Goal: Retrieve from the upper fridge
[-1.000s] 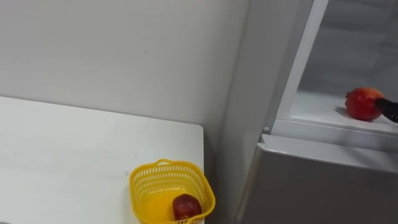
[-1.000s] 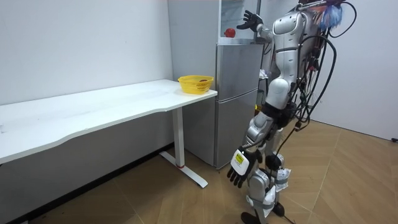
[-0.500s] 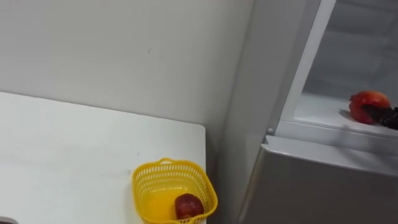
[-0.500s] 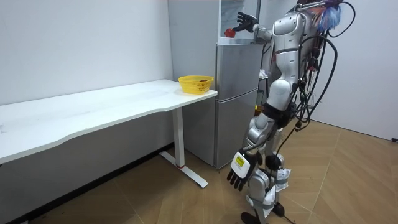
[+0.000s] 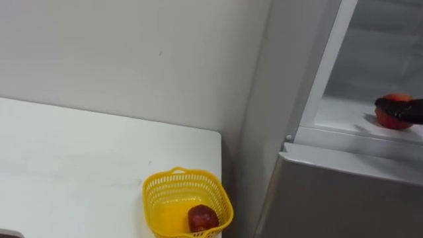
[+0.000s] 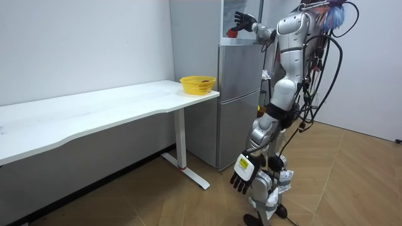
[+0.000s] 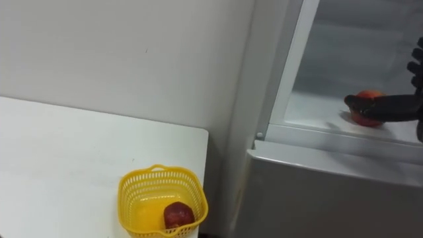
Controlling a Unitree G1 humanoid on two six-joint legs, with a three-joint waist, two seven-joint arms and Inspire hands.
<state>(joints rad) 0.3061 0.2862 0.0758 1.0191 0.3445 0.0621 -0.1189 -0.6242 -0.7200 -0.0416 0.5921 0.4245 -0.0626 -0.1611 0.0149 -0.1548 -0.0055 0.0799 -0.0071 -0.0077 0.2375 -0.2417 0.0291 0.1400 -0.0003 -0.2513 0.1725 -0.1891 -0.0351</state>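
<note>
Red fruit [image 7: 363, 119] sat on the upper fridge shelf [image 7: 317, 109] at right of frame; we had our right hand [image 7: 390, 104] spread beside it, thumb across its front, unclosed, presumably to cup it. Left hand [image 6: 240, 179] hung relaxed.

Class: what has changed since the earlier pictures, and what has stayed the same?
The right hand has reached further into the upper fridge compartment; its thumb now lies across the round red fruit, fingers spread. That fruit, the yellow plastic basket with its dark red fruit and the hanging left hand stayed put.
</note>
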